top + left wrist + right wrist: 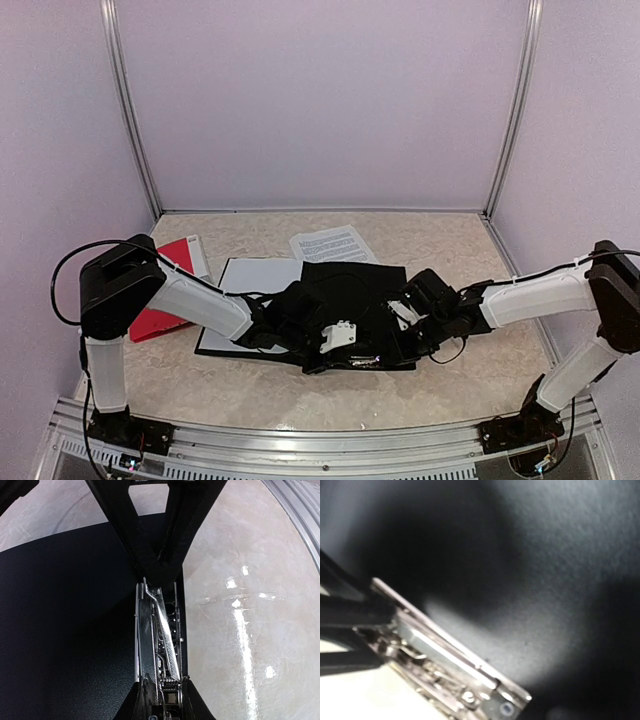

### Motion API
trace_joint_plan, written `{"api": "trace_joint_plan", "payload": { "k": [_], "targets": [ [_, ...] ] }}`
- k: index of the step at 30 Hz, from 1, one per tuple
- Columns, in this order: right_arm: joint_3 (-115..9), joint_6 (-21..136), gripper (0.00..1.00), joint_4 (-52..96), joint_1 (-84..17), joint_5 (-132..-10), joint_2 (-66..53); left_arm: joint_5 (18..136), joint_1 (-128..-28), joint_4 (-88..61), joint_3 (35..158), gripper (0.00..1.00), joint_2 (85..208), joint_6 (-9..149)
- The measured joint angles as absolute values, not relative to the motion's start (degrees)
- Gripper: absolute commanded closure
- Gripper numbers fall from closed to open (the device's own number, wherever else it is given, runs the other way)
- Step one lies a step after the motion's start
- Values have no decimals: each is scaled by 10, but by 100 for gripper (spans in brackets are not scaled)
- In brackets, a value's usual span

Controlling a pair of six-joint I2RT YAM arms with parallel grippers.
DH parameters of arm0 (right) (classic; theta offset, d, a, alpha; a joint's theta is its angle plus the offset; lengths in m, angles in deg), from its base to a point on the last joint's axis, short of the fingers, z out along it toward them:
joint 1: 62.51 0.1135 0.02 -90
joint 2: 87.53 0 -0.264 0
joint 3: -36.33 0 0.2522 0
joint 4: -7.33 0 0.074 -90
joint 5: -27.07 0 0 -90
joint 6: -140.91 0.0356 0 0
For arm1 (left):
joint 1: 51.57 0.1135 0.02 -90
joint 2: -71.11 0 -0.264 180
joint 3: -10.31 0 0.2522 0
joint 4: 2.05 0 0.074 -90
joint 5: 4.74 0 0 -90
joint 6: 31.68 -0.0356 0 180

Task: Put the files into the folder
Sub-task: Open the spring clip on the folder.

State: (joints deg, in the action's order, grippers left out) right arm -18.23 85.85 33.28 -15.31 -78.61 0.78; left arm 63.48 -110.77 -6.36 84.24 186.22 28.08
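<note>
Folder (345, 285), black and laid open, fills the middle of the desk (455, 250). Files sit apart: a blank sheet (250, 290) lying on its left cover, a printed sheet (332, 243) just above. At lower centre the left pincer (162, 702) is partly open at the folder's metal clip (150, 640). The right pincer (402, 315) is pressed together at the clip's end.

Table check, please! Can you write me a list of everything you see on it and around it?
surface: beige mottled table
job's things: black folder in the middle; printed sheet behind it; blank sheet on its left cover, partly hidden
clutter: red thing at the left
grippers: left gripper partly open at the folder's clip; right gripper shut, at the clip too
cables: black cables along both arms
surroundings: pale walls; metal rail in front
</note>
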Motion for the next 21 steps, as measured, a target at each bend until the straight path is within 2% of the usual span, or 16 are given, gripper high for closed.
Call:
{"api": "trace_joint_plan", "payload": {
  "k": [8,14,21],
  "targets": [
    [-182,854,100,321,-151,-784,-23,632,-1108,-69,845,66,1862,301],
    [-182,857,100,288,-131,-781,-51,634,-1114,-58,836,45,1859,325],
    [-182,865,100,279,-118,-767,-67,649,-1127,-32,805,36,1833,345]
  ]
}}
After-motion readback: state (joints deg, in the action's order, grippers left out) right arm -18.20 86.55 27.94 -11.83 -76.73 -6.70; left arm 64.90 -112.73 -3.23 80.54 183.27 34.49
